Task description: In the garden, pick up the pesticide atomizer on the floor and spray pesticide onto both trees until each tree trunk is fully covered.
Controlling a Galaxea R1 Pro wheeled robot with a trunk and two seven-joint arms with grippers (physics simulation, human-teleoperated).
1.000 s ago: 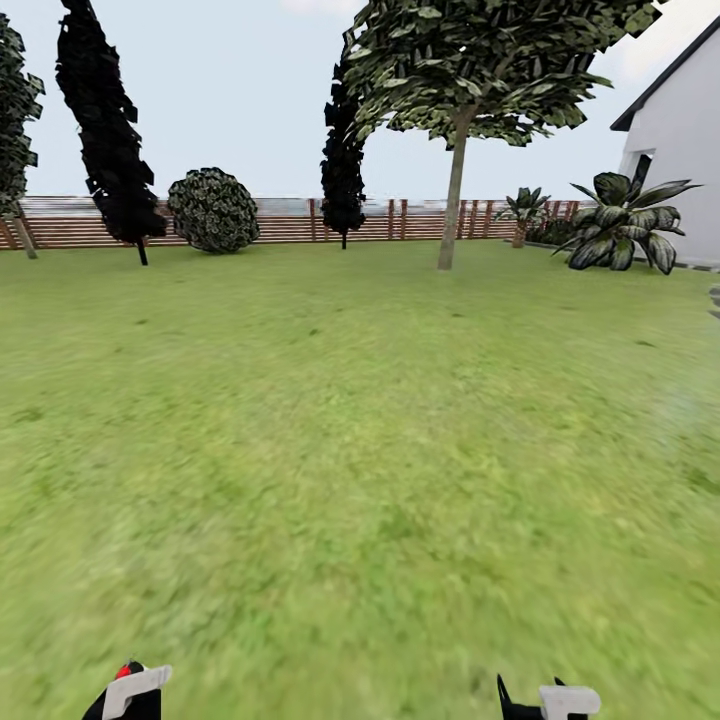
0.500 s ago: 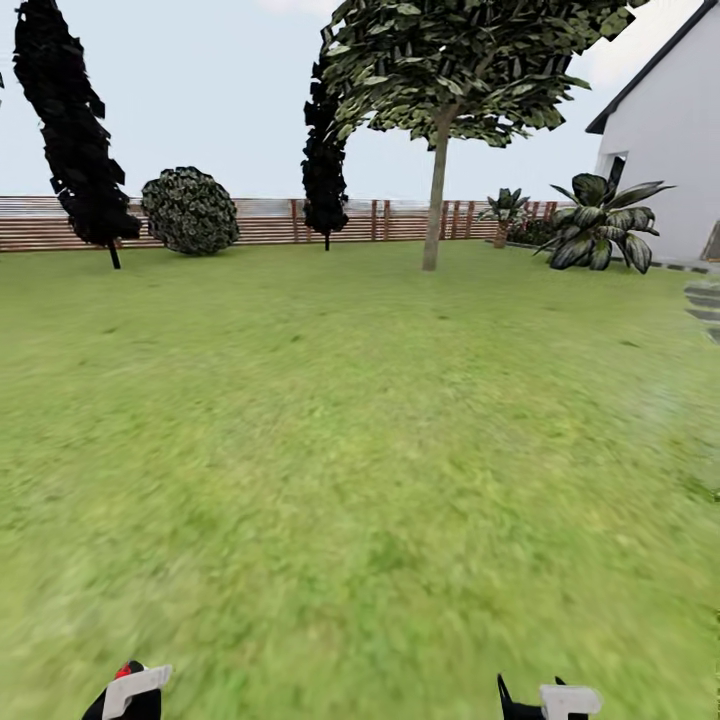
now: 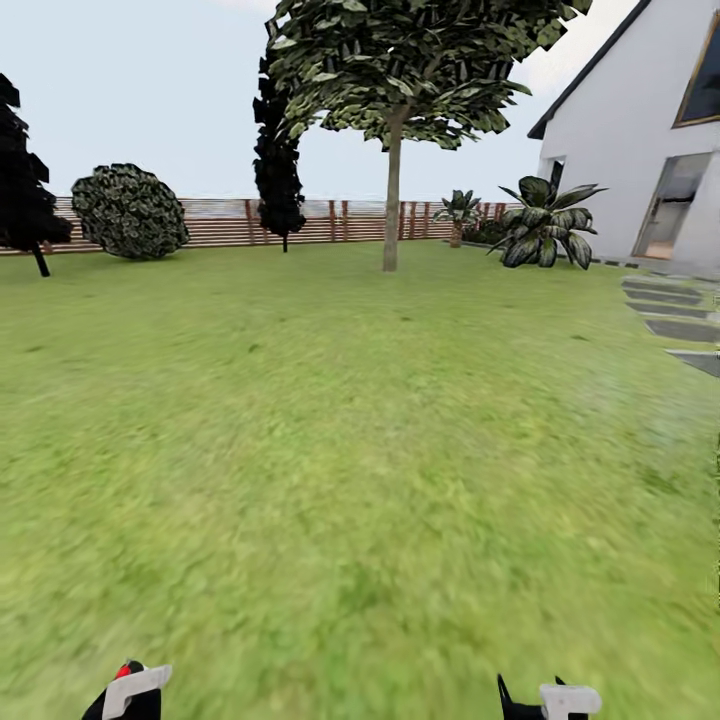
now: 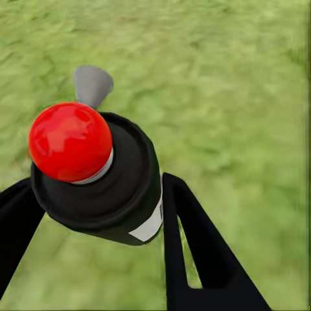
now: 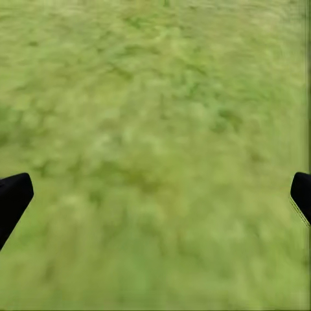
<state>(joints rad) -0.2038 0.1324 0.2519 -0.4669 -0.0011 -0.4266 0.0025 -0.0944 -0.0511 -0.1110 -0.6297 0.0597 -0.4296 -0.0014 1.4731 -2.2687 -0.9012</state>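
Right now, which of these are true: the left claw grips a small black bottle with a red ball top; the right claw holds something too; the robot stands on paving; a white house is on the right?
1. The left gripper grips the small black bottle with a red ball top. True.
2. The right gripper holds something. False: its fingers are spread over bare green lawn.
3. The robot stands on paving. False: grass lies below both grippers.
4. A white house stands on the right. True.
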